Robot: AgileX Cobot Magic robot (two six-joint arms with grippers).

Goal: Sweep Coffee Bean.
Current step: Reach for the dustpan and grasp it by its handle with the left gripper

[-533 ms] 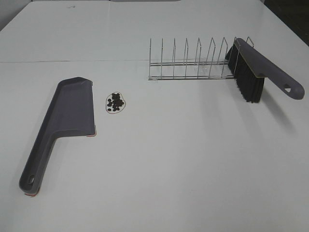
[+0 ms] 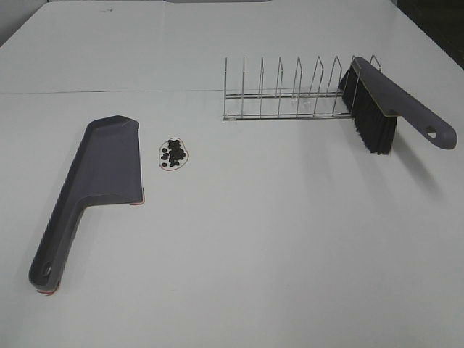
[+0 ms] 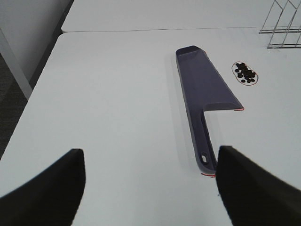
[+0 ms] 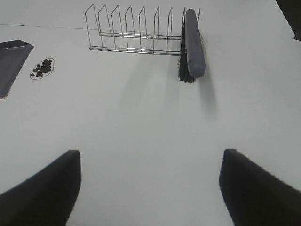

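Observation:
A loose cluster of tiny dark coffee beans (image 2: 173, 153) lies on the white table inside a thin oval outline, just right of the grey-purple dustpan (image 2: 101, 174). The dustpan lies flat, its handle toward the front left. A grey-purple brush (image 2: 377, 109) with black bristles rests in the right end of a wire rack (image 2: 290, 94). The beans also show in the left wrist view (image 3: 245, 74) and the right wrist view (image 4: 42, 68). My left gripper (image 3: 150, 188) is open and empty, short of the dustpan handle (image 3: 205, 150). My right gripper (image 4: 150, 188) is open and empty, short of the brush (image 4: 192, 42).
The wire rack has several upright dividers and stands at the back right. The table's left edge (image 3: 44, 84) drops off beside the left arm. A seam (image 2: 109, 93) runs across the table behind the dustpan.

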